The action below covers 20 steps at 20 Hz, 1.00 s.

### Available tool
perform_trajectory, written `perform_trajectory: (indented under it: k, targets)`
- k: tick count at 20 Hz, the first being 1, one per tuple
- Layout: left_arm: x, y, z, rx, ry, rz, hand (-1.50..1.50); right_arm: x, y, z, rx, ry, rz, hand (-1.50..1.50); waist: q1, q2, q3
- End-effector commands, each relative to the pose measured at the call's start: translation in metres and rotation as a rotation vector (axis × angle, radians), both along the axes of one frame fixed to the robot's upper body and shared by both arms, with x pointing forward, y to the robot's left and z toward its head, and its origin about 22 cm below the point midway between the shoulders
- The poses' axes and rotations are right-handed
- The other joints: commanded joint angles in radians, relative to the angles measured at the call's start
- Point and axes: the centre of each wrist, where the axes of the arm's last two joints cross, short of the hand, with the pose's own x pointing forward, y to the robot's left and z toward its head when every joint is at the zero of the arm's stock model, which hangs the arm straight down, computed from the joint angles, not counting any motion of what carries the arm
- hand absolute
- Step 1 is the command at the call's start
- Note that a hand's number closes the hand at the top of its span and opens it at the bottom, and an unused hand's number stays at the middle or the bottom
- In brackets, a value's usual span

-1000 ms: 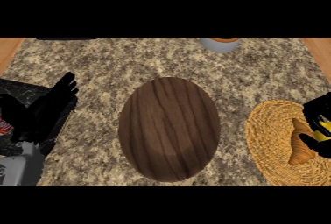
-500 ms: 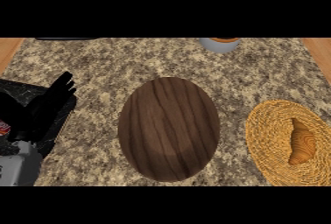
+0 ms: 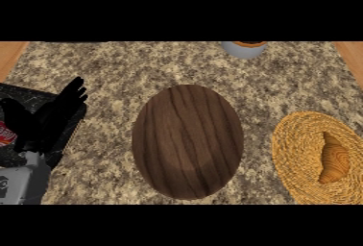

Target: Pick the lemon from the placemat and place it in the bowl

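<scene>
Gone since 1 second ago is the right hand, which then hovered over the mat and now shows nowhere. Its partner, the left hand (image 3: 53, 120), rests open with fingers straight and up at the view's left, over a black speckled tray (image 3: 18, 93). Beside it is a red-and-white item (image 3: 4, 134) whose writing cannot be read. On the speckled granite tabletop (image 3: 120, 67), a brown oval wooden bowl (image 3: 188, 141) sits centre. Right of it, apart, a tan crescent-shaped piece (image 3: 333, 163) lies on the round woven straw placemat (image 3: 297, 158).

Soft, even light lies flat across the counter (image 3: 142, 67), the bowl (image 3: 188, 139) shades darker toward its near end, and left of the bowl the black hand (image 3: 56, 117) nearly merges with the dark tray (image 3: 21, 93) beneath.
</scene>
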Motion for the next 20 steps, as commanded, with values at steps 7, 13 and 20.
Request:
perform_trajectory:
  k: [7,13,20]
  targets:
    - [0.000,-0.004,-0.001,-0.001,0.000,-0.021,0.00,-0.008,0.089,0.027,0.099,0.004,0.000,1.50,0.016,0.001,0.000]
    - [0.013,0.001,0.016,0.002,-0.010,-0.024,0.00,0.010,0.154,0.020,0.146,-0.010,-0.001,1.50,0.018,0.004,0.001]
    - [0.002,-0.014,-0.003,-0.012,-0.007,-0.026,0.00,0.056,0.227,-0.010,0.097,0.012,-0.100,1.50,0.031,0.007,0.002]
